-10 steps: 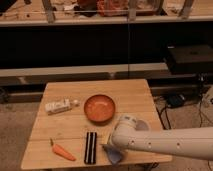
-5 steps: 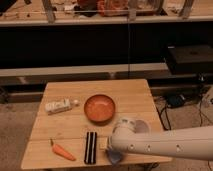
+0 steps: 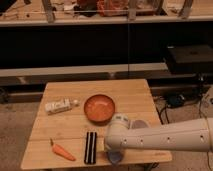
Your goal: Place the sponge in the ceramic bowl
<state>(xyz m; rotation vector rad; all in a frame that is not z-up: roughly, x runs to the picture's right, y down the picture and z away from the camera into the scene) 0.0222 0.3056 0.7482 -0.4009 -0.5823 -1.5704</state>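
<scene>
The orange-brown ceramic bowl (image 3: pixel 99 108) stands near the middle of the wooden table (image 3: pixel 60 127). Between the black bar and my wrist lies the pale sponge (image 3: pixel 116 158), partly covered by my arm. My gripper (image 3: pixel 114 150) hangs right over the sponge, at the end of the white arm that reaches in from the right. The bulky wrist hides where the gripper meets the sponge. The bowl lies behind and slightly left of the gripper, about a hand's width away.
A black ridged bar (image 3: pixel 90 147) lies just left of the gripper. An orange carrot (image 3: pixel 63 151) sits at the front left, and a white packet (image 3: pixel 58 105) lies left of the bowl. Dark shelving stands behind the table, and cables run along the floor at right.
The wrist has shifted slightly left and down over the sponge. The bowl, bar, carrot and packet have not moved.
</scene>
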